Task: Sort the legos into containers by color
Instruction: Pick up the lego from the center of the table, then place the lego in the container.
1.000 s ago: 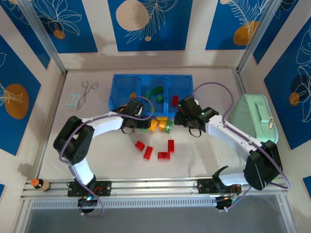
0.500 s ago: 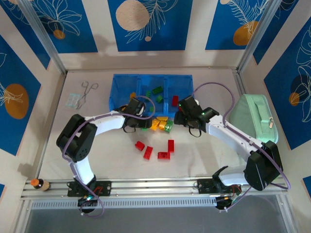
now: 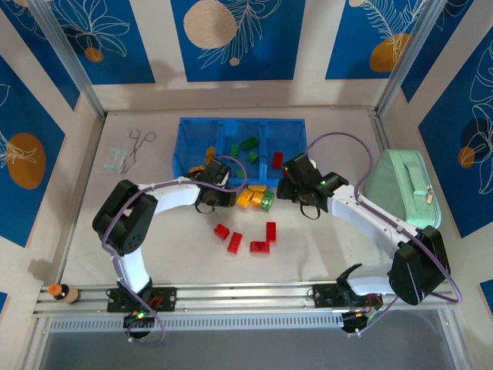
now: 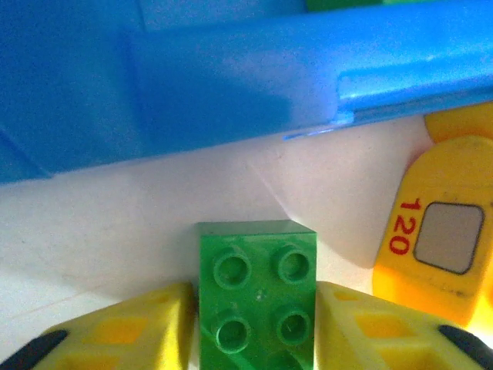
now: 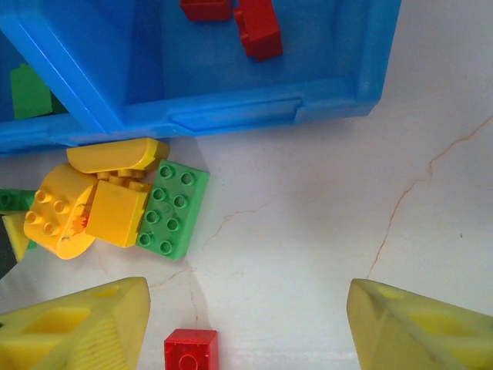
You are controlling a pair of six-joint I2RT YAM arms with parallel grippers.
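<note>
A small green lego point(image 4: 256, 285) rests on the white table just before the blue containers' wall point(image 4: 231, 92). My left gripper point(image 4: 256, 327) is closing on it, one yellow finger point(image 4: 131, 331) at each side. From above, the left gripper point(image 3: 223, 196) sits at the containers' point(image 3: 192, 142) front edge. My right gripper point(image 5: 246, 324) hangs open over bare table with a red lego point(image 5: 191, 351) low between its fingers, untouched. A green lego point(image 5: 173, 210) and yellow legos point(image 5: 85, 204) lie to its left. Red legos point(image 5: 254, 27) lie in the right compartment.
Several red legos point(image 3: 246, 237) lie loose on the table's middle. A yellow piece marked 120 point(image 4: 439, 231) lies right of the green brick. A mint-green case point(image 3: 400, 189) stands at the right, forceps point(image 3: 137, 142) and a small packet point(image 3: 117, 158) at the back left.
The left gripper's fingers have closed in around the green lego, and the left arm has moved slightly down. The right arm has barely moved.
</note>
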